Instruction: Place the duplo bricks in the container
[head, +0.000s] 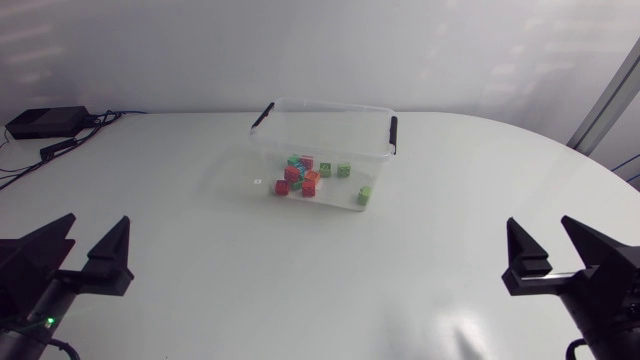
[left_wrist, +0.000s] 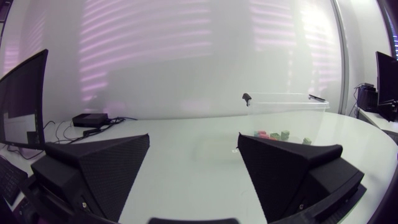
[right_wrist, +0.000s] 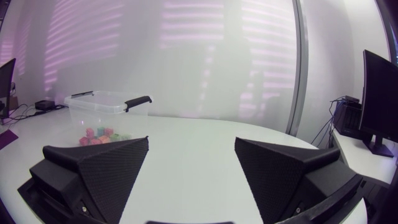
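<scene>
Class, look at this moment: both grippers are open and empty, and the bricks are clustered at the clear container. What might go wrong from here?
1. The container has clear walls, and the bricks lie inside it. A gripper might strike a wall.
2. The bricks sit packed together, so the broad fingers of the left gripper or right gripper may knock neighbours aside.

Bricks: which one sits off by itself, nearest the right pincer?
The pale green brick, alone at the end of the group towards the right pincer. The other bricks, red and green, sit bunched together further from it.
</scene>
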